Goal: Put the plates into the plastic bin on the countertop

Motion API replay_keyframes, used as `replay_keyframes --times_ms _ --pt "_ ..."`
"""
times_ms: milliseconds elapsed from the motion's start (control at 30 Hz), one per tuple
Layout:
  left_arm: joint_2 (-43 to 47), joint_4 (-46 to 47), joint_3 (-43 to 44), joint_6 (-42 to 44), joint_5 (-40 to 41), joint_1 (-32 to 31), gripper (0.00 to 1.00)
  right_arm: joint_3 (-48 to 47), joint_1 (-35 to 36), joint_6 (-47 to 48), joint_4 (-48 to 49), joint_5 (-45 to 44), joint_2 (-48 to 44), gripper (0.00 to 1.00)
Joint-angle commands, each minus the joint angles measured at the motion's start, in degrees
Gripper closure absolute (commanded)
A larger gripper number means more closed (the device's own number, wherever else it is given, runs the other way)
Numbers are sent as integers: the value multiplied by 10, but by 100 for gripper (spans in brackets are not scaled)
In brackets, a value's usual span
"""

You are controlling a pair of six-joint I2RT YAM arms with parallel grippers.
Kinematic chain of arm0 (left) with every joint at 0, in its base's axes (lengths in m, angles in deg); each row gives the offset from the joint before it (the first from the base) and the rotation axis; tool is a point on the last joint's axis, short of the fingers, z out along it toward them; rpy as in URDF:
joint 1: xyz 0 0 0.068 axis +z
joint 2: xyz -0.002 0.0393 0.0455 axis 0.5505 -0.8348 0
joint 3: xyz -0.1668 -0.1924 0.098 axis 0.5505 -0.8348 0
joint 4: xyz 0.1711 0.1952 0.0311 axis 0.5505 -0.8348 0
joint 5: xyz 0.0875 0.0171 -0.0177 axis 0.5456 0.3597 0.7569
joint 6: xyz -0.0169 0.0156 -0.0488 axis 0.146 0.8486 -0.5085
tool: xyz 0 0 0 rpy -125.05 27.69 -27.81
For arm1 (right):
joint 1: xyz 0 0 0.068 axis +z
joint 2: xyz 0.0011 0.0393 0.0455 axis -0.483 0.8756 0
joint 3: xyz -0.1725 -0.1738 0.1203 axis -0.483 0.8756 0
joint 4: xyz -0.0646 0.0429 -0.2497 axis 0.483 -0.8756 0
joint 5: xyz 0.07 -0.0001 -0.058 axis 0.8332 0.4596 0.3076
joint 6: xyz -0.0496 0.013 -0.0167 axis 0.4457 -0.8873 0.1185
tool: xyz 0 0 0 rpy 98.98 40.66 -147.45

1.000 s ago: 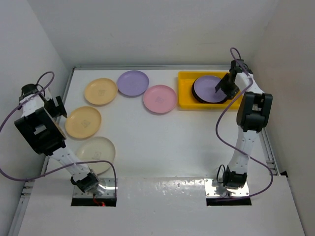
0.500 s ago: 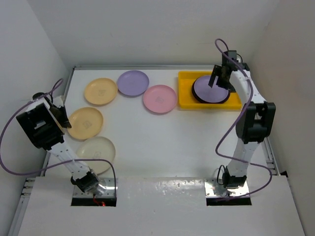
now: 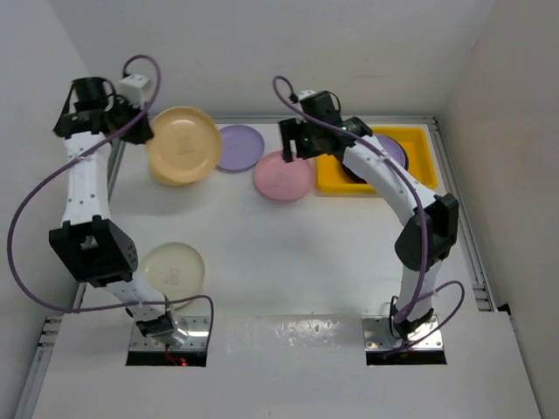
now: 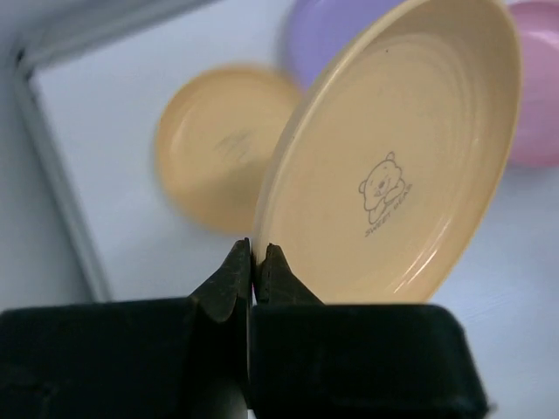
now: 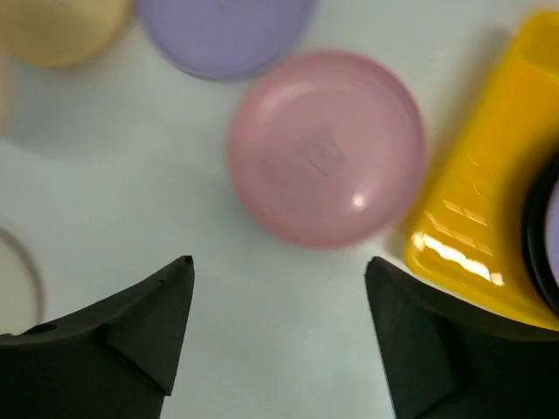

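The overhead camera looks down from above and behind both arm bases, taking in the whole tabletop (image 3: 297, 253). The left wrist camera sits tight behind its jaws, facing a tilted yellow plate (image 4: 393, 166), while the right wrist camera looks straight down between its jaws. All three share the pink plate (image 5: 327, 148) and the lilac plate (image 5: 223, 22).

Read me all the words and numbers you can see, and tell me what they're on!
Tilted yellow plate: a bear drawing with one line of tiny words under it, "SWEET BEAR".
Flat yellow plate: a faint mark, too blurred to read.
Pink plate: a faint square mark, too blurred to read.
Cream plate: a small mark, too small to read.
No other words or numbers show.
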Motion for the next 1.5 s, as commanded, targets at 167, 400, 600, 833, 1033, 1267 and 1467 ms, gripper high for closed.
replay_keyframes --times_ms 167,400,600,833,1033,1267,1467 --pt "-49 -42 93 -63 -23 -184 100 -133 79 -21 93 -24 56 23" --pt "-60 -42 135 -63 -71 -257 100 -54 66 -45 108 -46 63 51" --pt "-65 -47 130 -63 -77 -268 100 -55 58 -44 102 -95 79 51" --pt "-77 -47 130 -63 -76 -268 100 -38 44 -67 112 -76 74 100" --pt "-99 -30 130 -78 -37 -268 9 -13 -40 -137 109 -47 51 100" --pt "-111 4 97 -128 37 -200 0 86 -264 -218 28 0 14 100" --pt "-116 14 57 -134 15 -159 0 91 -372 -231 0 36 34 100"
